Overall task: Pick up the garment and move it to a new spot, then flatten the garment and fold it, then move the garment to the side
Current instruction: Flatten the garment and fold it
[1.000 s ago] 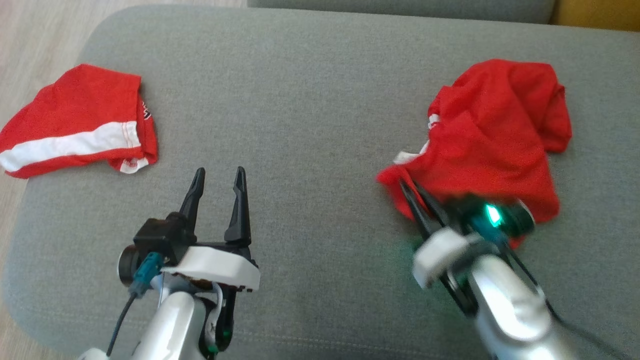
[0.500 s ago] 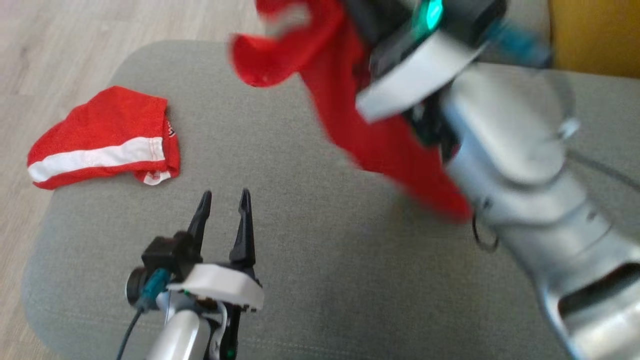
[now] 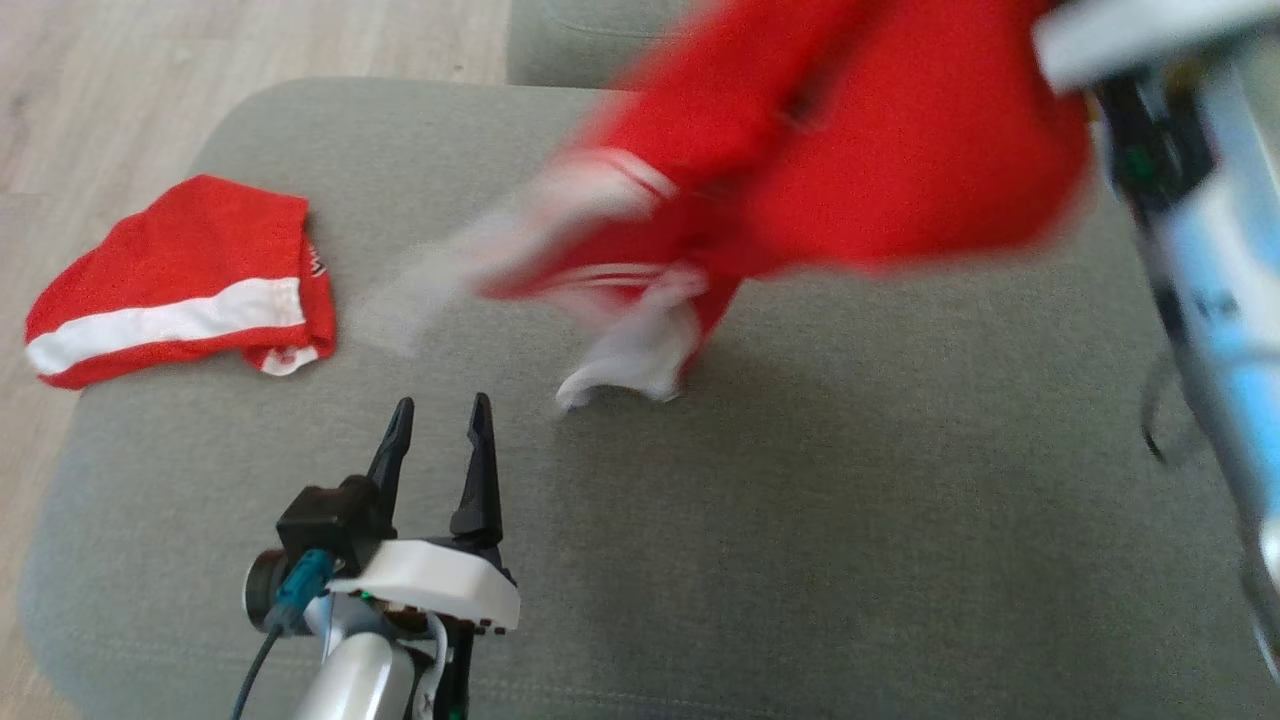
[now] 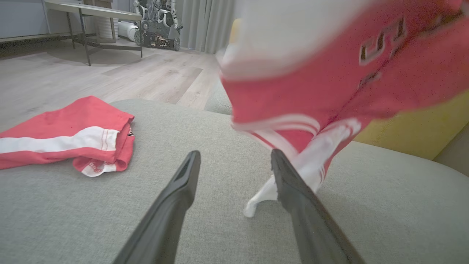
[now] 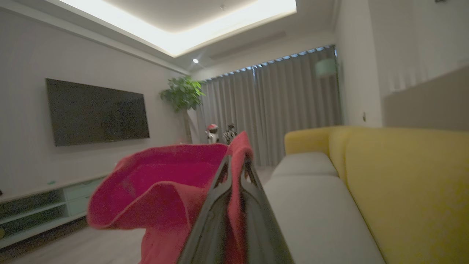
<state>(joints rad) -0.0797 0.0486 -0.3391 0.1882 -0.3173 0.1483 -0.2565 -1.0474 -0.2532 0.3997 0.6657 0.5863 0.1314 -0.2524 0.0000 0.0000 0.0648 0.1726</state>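
Note:
The garment (image 3: 850,170) is a red jersey with white trim, lifted and blurred above the grey cushion (image 3: 800,520). Its white end (image 3: 630,370) hangs down to the cushion. In the right wrist view my right gripper (image 5: 237,161) is shut on a fold of the red garment (image 5: 165,183). My right arm (image 3: 1200,250) rises along the right edge of the head view. My left gripper (image 3: 442,403) stands open and holds nothing, low at the front left. In the left wrist view the garment (image 4: 329,91) hangs just beyond the left gripper (image 4: 235,153).
A second red piece with a white stripe (image 3: 170,280) lies folded at the cushion's left edge, seen too in the left wrist view (image 4: 66,132). Wooden floor (image 3: 100,80) lies beyond that edge. A yellow sofa back (image 5: 403,183) stands on the right.
The right gripper has lifted the garment off the right of the cushion and swung it up and leftward. The head camera shifted. The left gripper stayed open in place.

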